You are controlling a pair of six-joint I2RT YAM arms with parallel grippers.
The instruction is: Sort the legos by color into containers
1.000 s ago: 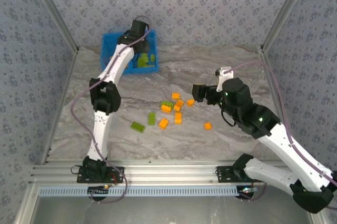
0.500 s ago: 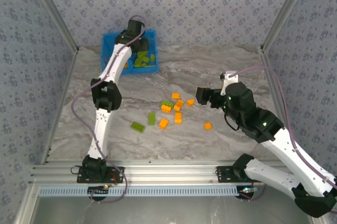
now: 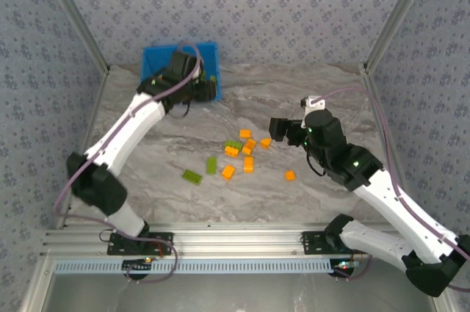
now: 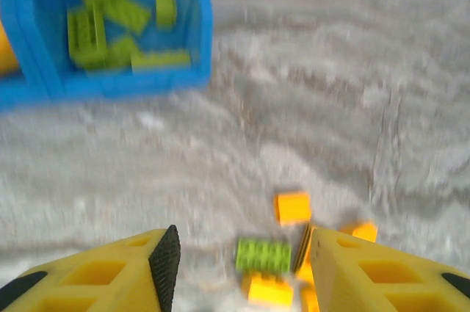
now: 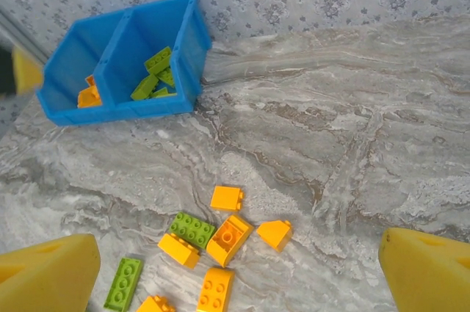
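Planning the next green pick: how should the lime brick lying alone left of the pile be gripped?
From straight above, pinching the lime brick across its two long sides at mid-length. It lies flat, narrow, and apart from the pile, so both sides look reachable.

Two white robot arms with black joints

The left arm (image 3: 132,125) and the right arm (image 3: 382,193) have white tubes, round black joints and black bases. A thin purple cable (image 3: 344,89) runs along each. The fingers (image 4: 95,277) are chunky yellow blocks, one with a black ribbed pad.
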